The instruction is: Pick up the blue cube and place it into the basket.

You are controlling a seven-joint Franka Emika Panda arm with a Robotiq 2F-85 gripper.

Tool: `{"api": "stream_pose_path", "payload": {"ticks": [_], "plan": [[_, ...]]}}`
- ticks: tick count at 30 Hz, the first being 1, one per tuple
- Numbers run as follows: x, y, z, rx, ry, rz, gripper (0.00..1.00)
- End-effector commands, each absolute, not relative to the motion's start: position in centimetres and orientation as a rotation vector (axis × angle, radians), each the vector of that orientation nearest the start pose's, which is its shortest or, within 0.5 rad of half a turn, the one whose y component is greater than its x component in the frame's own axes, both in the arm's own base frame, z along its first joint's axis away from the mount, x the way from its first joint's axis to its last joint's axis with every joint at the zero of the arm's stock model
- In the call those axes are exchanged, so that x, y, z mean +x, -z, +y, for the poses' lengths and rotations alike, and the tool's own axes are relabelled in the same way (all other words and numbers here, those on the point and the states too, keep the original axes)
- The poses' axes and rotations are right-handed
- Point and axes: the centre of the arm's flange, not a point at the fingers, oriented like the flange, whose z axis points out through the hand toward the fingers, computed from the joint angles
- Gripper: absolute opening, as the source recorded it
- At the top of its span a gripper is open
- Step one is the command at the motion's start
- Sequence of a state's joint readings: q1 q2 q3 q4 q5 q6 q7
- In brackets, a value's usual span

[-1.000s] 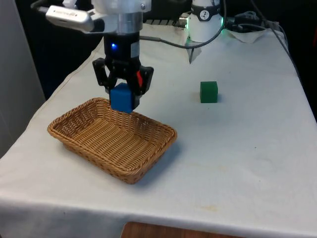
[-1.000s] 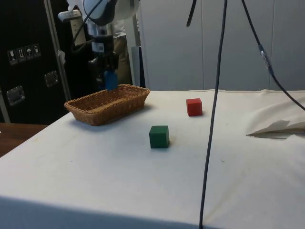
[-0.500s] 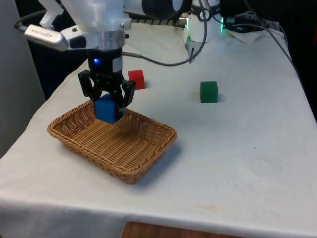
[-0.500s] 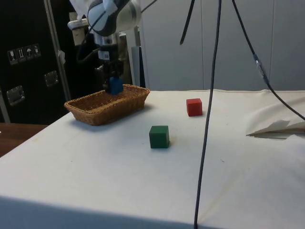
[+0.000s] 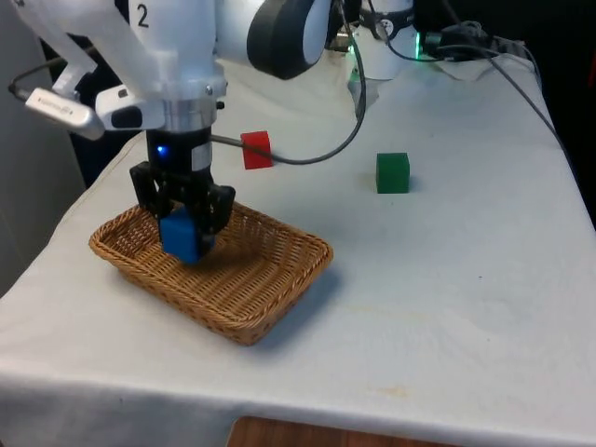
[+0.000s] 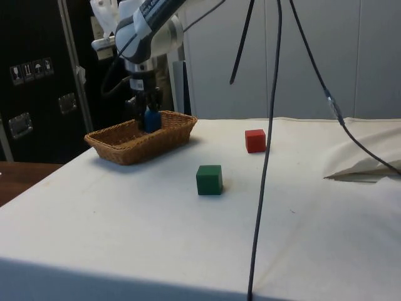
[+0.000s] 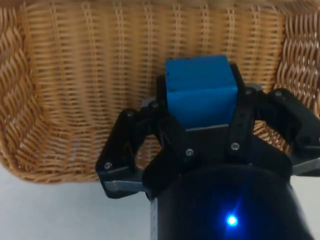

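Note:
The blue cube [image 5: 180, 236] is held between my gripper's [image 5: 182, 231] black fingers, shut on it. It hangs inside the wicker basket [image 5: 261, 303], low over the woven floor near the end at the front view's left. From the side, the blue cube [image 6: 151, 120] sits just within the basket's [image 6: 128, 150] rim under my gripper [image 6: 150, 119]. Through the wrist camera the blue cube [image 7: 200, 90] is clamped between the fingers [image 7: 165, 115], with the basket's weave [image 7: 75, 75] close beneath.
A red cube [image 5: 256, 149] lies on the white cloth behind the basket, also the red cube [image 6: 255, 140] in the side view. A green cube [image 5: 392, 172] stands apart towards the front view's right, the green cube [image 6: 209, 179] nearer the side camera. Cables trail from the arm.
My gripper has carried the blue cube towards the front view's left and downward, from above the basket's far rim to low inside the basket.

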State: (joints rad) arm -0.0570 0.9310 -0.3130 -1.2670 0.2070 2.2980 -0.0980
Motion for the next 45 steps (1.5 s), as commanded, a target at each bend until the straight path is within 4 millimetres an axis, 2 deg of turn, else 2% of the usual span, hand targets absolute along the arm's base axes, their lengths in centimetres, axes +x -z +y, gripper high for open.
{"api": "stream_pose_path", "payload": {"ticks": [1,19,39,40,42,43,44,45], "plan": [[73.6,-21.5,-21.4,-3.208,0.192,0.435,0.05],[73.7,-20.6,-21.8,-3.206,0.195,0.449,0.05],[73.6,-20.5,-21.8,-3.207,0.189,0.451,0.05],[73.6,-20.5,-21.8,-3.207,0.189,0.451,0.07],[73.6,-20.5,-21.8,-3.206,0.188,0.451,0.22],[73.6,-20.5,-21.8,-3.206,0.186,0.451,0.4],[73.6,-20.5,-21.8,-3.212,0.189,0.449,0.49],[73.6,-20.5,-21.7,-3.207,0.186,0.45,0.49]]}}
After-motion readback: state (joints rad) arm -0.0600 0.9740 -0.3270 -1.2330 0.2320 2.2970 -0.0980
